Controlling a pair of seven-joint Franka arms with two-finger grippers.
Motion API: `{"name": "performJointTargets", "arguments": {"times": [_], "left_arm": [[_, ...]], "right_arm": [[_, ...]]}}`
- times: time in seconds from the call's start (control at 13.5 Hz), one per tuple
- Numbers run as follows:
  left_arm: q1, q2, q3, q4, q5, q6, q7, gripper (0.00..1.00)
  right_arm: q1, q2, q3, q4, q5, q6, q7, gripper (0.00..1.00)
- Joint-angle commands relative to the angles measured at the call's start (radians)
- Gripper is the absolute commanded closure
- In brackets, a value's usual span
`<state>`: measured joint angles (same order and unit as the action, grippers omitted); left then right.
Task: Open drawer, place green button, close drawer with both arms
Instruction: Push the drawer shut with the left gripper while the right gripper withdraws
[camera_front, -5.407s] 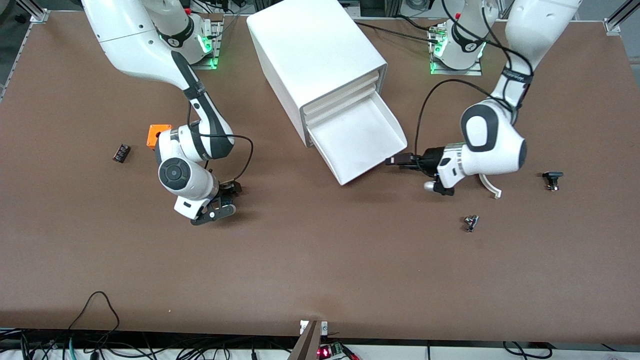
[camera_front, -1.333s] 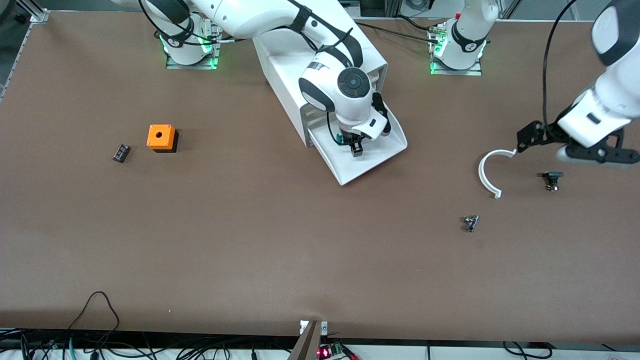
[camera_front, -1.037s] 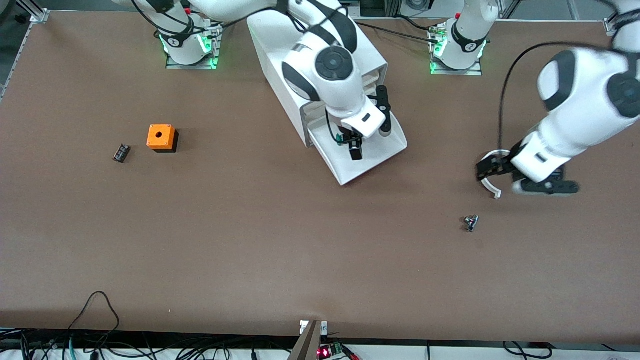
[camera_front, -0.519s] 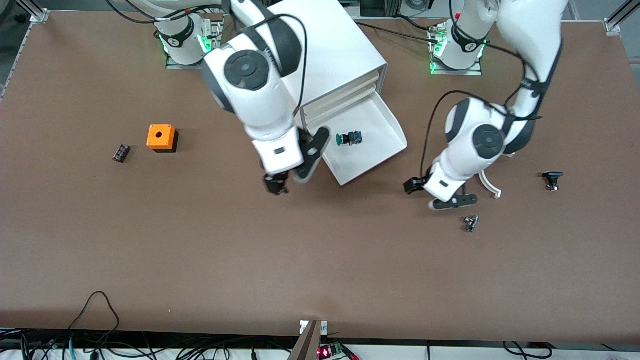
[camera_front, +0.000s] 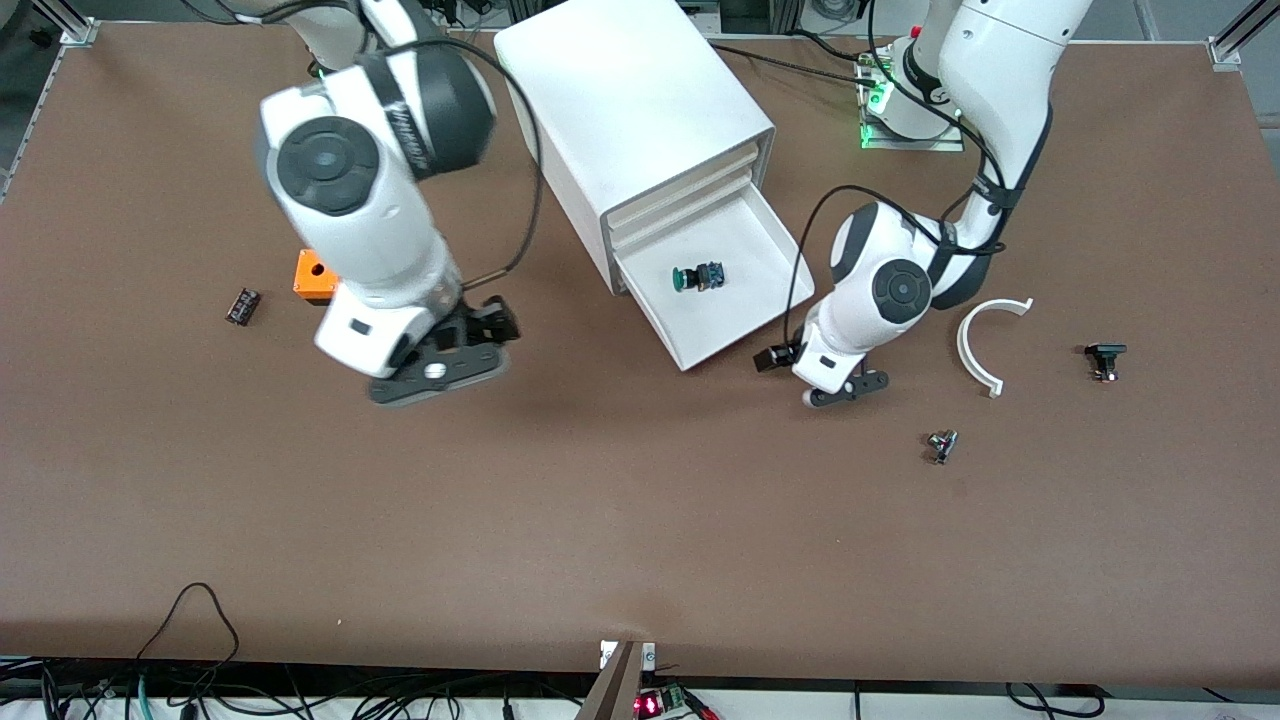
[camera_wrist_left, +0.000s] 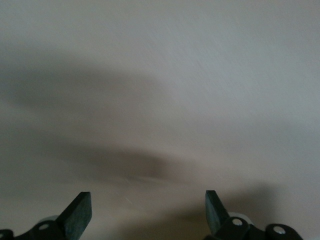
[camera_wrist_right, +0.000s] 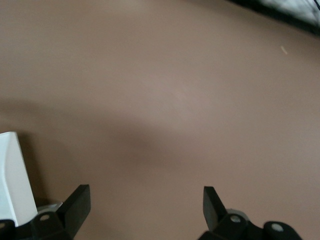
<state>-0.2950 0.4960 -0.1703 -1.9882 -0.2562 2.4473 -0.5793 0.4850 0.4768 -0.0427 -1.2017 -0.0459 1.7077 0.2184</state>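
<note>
The green-capped button (camera_front: 698, 278) lies on its side in the lowest drawer (camera_front: 745, 335), which stands pulled out of the white cabinet (camera_front: 630, 100). My left gripper (camera_front: 768, 358) is open, low at the drawer's front corner toward the left arm's end. In the left wrist view the gripper (camera_wrist_left: 147, 212) faces the plain brown table top close up and holds nothing. My right gripper (camera_front: 490, 325) is open and empty over bare table between the orange cube and the drawer. The right wrist view shows the gripper (camera_wrist_right: 145, 207) over brown table.
An orange cube (camera_front: 308, 278) is partly hidden by the right arm, with a small black part (camera_front: 242, 305) beside it. Toward the left arm's end lie a white curved piece (camera_front: 985, 340), a black-capped part (camera_front: 1104, 358) and a small metal part (camera_front: 941, 445).
The right gripper let go of the button in the drawer and swung away toward the orange cube. The left gripper came in from the curved piece to the drawer's front corner.
</note>
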Motion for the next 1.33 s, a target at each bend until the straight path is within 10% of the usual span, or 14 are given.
{"name": "performJointTargets", "arguments": {"times": [0.0, 0.74, 1.26], "left_arm": [[-0.006, -0.048, -0.061, -0.064, -0.041, -0.004, -0.001, 0.00], [-0.027, -0.120, -0.265, -0.221, -0.043, -0.017, -0.002, 0.00], [-0.001, -0.174, -0.255, -0.209, -0.032, -0.011, 0.013, 0.00]], "right_arm": [[-0.057, -0.084, 0.012, -0.047, -0.005, -0.124, 0.110, 0.00], [-0.341, -0.210, 0.012, -0.102, -0.020, -0.201, 0.105, 0.00], [-0.476, -0.325, 0.003, -0.300, -0.023, -0.066, -0.209, 0.00]]}}
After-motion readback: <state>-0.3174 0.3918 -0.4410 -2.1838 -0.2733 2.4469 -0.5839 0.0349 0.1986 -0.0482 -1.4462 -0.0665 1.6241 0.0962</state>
